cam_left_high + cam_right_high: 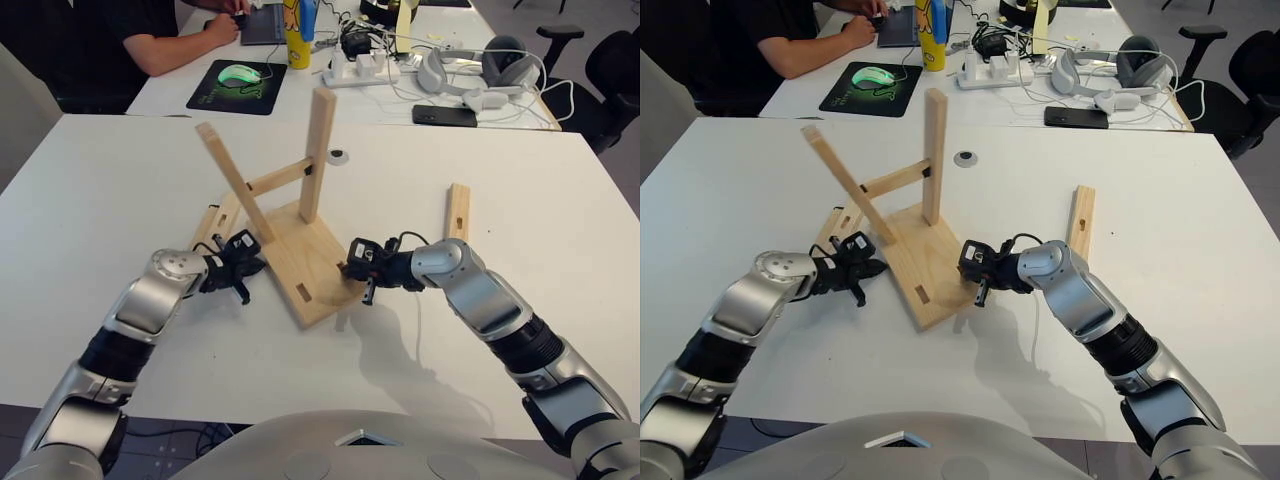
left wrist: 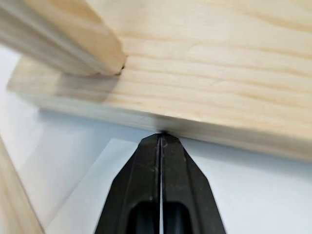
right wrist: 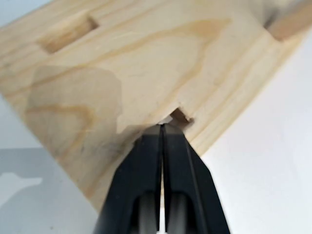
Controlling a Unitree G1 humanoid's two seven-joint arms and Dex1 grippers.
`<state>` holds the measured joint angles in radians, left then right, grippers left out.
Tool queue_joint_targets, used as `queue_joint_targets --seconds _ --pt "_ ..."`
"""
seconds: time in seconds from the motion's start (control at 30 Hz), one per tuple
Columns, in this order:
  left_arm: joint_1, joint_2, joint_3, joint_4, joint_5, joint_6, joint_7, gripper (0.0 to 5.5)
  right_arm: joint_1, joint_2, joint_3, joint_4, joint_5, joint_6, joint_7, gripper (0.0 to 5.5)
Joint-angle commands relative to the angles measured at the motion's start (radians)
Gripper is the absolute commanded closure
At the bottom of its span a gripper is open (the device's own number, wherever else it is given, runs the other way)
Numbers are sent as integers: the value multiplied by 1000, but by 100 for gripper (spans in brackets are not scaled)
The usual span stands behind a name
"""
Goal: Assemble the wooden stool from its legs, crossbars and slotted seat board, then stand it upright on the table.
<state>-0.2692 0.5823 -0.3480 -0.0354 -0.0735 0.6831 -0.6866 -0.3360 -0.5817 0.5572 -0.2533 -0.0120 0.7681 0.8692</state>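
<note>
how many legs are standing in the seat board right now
2. The leaning leg tilts toward the robot's left, the upright leg stands farther back; a crossbar joins them. A loose leg lies flat off to the robot's right.

Silver arm shells [image 1: 158,292], black joint bands [image 1: 518,340], black left hand [image 1: 256,266], black right hand [image 1: 347,269], looping wrist cable [image 1: 404,238]

Loose leg [image 1: 457,212] right of seat board [image 1: 316,270]

pale unfinished wood seat board [image 1: 305,262] on a matt white table [image 1: 120,200].
</note>
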Motion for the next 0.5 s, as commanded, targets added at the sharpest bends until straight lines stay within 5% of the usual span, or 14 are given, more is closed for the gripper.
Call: queue_joint_targets --seconds 0.03,0.5 --pt "-27 -64 -33 79 25 -7 11 549 106 -21 107 79 8 93 40 550" --pt "-119 -177 -41 195 75 -87 14 549 96 1 87 66 8 85 14 550"
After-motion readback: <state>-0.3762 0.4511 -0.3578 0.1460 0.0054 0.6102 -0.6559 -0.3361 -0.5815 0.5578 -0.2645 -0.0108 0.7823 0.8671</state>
